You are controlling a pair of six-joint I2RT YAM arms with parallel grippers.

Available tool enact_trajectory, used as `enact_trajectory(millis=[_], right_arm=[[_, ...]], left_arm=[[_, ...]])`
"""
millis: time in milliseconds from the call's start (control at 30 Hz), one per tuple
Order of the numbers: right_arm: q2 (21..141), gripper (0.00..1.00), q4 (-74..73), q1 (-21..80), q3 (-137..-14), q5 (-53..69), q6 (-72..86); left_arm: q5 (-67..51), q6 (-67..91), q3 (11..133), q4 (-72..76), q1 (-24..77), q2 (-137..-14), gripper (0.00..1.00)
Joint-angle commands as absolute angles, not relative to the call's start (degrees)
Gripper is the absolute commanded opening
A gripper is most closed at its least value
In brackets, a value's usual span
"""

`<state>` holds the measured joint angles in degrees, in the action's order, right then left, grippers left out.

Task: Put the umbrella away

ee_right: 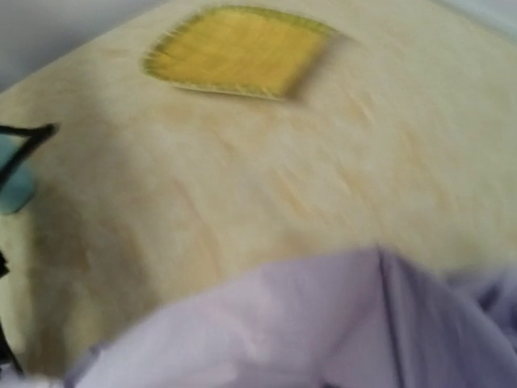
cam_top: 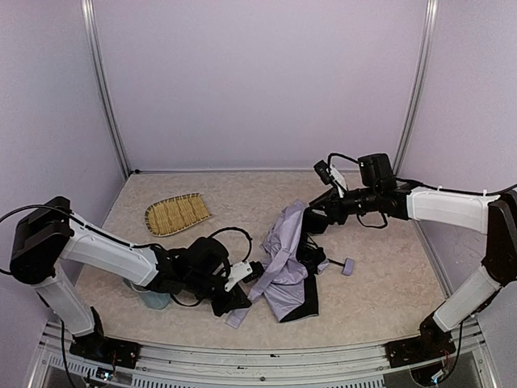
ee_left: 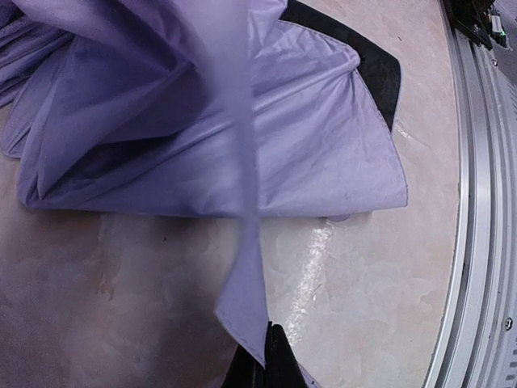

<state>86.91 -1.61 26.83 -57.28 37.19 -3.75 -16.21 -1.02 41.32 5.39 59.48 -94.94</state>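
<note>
The umbrella (cam_top: 284, 271) lies half collapsed mid-table, pale lavender fabric with black lining showing at its near edge; its thin shaft ends in a small lavender handle knob (cam_top: 348, 266) to the right. My left gripper (cam_top: 235, 302) is low at the umbrella's left and is shut on a narrow fabric strip (ee_left: 242, 299) of it; the black fingertips (ee_left: 279, 364) pinch the strip's corner. My right gripper (cam_top: 313, 221) is at the raised top of the fabric and is opening. In the right wrist view the fabric (ee_right: 323, 323) hides the fingers.
A woven bamboo tray (cam_top: 178, 213) lies at the back left; it also shows in the right wrist view (ee_right: 238, 52). A teal cup (cam_top: 152, 297) stands under my left arm. The metal front rail (ee_left: 477, 202) runs close to the umbrella's near edge.
</note>
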Motion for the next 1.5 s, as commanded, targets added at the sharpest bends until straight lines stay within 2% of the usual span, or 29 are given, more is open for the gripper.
enact_trajectory(millis=[0, 133, 200, 400, 600, 667, 733, 867, 933, 1200, 1467], right_arm=[[87.8, 0.47, -16.6, 26.6, -58.3, 28.7, -1.4], [85.0, 0.6, -23.8, 26.5, -56.1, 19.6, 4.9], [84.4, 0.63, -24.9, 26.5, -54.6, 16.8, 7.3], [90.9, 0.64, -23.0, 26.5, -51.6, 14.8, 8.4], [101.9, 0.59, -20.0, 29.0, -56.7, 13.0, 1.4], [104.4, 0.56, -20.1, 30.7, -57.7, 12.0, -1.2], [106.8, 0.48, -21.3, 31.1, -58.0, 10.9, -1.8], [108.2, 0.09, -21.6, 31.1, -57.2, 8.7, -3.4], [106.5, 0.0, -20.8, 31.1, -56.9, 7.9, -4.4], [96.3, 0.0, -11.6, 30.2, -55.8, 10.7, -10.9], [84.1, 0.0, -7.0, 24.5, -51.8, 24.6, -14.6]], left_arm=[[-18.0, -0.4, 40.8, 2.8, 59.9, -93.2, 0.0], [-17.0, 2.0, 38.3, 2.9, 61.4, -86.4, 0.0], [-16.5, 2.9, 38.2, 2.4, 62.6, -84.3, 0.0], [-14.8, 4.9, 36.7, 2.3, 64.8, -81.9, 0.0], [-15.6, 4.9, 36.6, 2.4, 65.4, -82.3, 0.0], [-15.2, 5.1, 36.7, 2.0, 65.5, -82.3, 0.0], [-15.1, 5.7, 36.4, 2.0, 65.6, -81.5, 0.0], [-16.4, 6.3, 34.8, 4.2, 65.8, -79.8, 0.0], [-16.8, 6.3, 34.6, 4.3, 65.9, -79.2, 0.0], [-16.3, 5.6, 34.3, 4.9, 64.5, -78.8, 0.0], [-14.3, 3.0, 34.3, 1.7, 60.8, -75.2, 0.0]])
